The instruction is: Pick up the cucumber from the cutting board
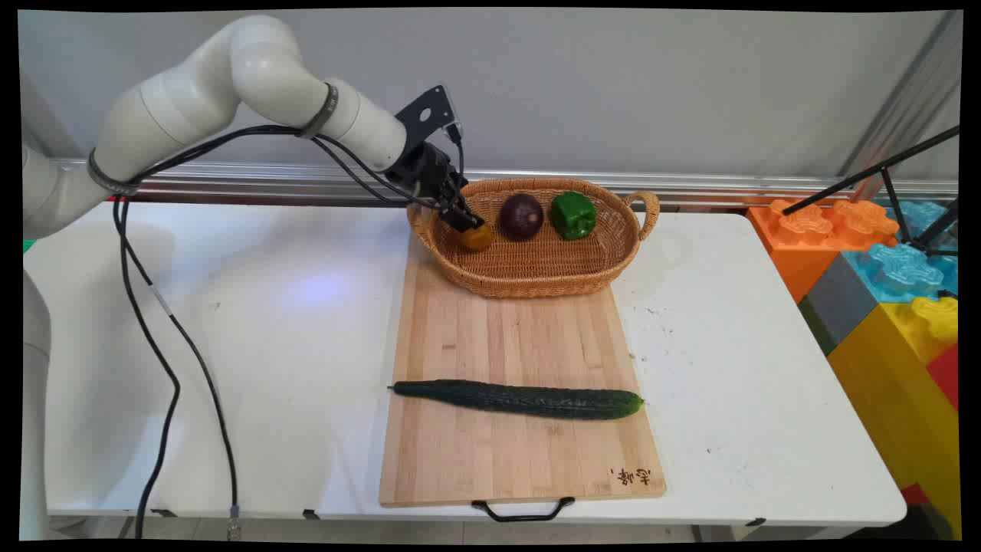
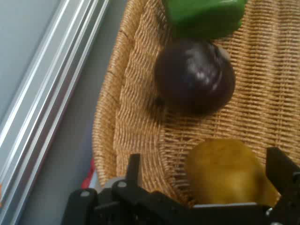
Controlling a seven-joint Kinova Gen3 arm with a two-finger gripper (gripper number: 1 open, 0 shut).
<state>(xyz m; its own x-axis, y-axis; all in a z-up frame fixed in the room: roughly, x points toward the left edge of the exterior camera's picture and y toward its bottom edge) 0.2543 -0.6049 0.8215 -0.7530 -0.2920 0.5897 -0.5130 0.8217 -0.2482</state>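
Note:
My gripper (image 1: 467, 222) reaches down into the left end of a wicker basket (image 1: 613, 253) at the back of the table. It stands open, its fingers on either side of a yellow-orange fruit (image 1: 479, 238) (image 2: 225, 171). That fruit lies close against the right finger (image 2: 281, 171), and a gap separates it from the left finger (image 2: 134, 165). A dark purple round fruit (image 1: 521, 216) (image 2: 194, 77) sits just beyond it in the basket (image 2: 136, 117). Further along is a green bell pepper (image 1: 573, 215) (image 2: 204, 16).
A wooden cutting board (image 1: 521, 337) lies in front of the basket, with a long cucumber (image 1: 521, 399) across its near part. Big coloured toy blocks (image 1: 881, 276) stand off the table's right end. Black cables (image 1: 153, 307) hang from the arm at left.

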